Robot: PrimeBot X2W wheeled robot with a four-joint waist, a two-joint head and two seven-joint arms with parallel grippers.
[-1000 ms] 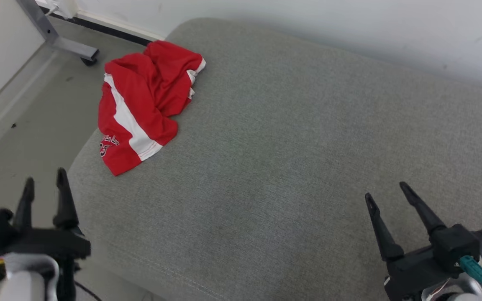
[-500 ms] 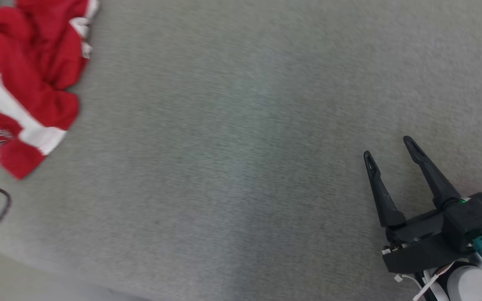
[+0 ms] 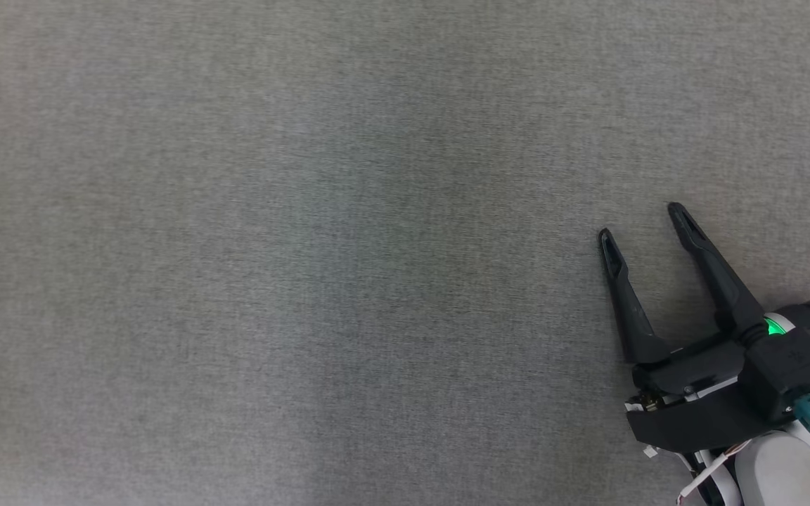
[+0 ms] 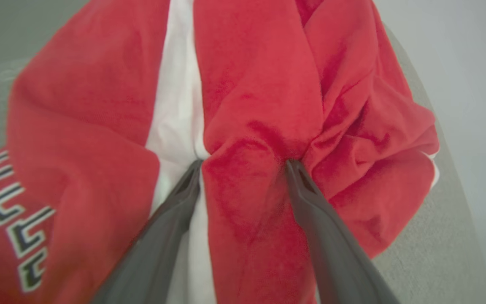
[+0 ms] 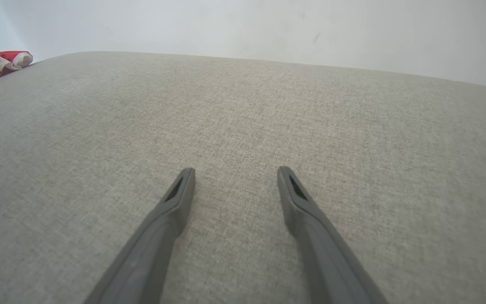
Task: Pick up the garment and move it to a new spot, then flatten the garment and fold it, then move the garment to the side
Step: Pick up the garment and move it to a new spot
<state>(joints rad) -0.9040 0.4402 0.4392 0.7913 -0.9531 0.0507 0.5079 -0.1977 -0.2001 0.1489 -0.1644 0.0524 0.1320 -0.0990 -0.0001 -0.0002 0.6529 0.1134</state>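
The left pincer [image 4: 244,162] is seen spread wide, its two fingertips pressed down into the garment [image 4: 260,84] — a crumpled red piece with a white stripe and lettering at one corner. A ridge of red cloth is bunched between the fingers, yet it is not clamped; the pincer is released. The garment is laid on a grey cushion [image 4: 437,236], close to its rounded edge, and a pale wall [image 4: 479,84] is seen behind.

In the head view the right pincer [image 3: 639,221] is found at the lower right, likewise released, with its fingers parted over the grey fabric. Whether its tips touch the cushion cannot be told. In the right wrist view a small part of the garment is shown at the cushion's far left edge — well apart from the right pincer.
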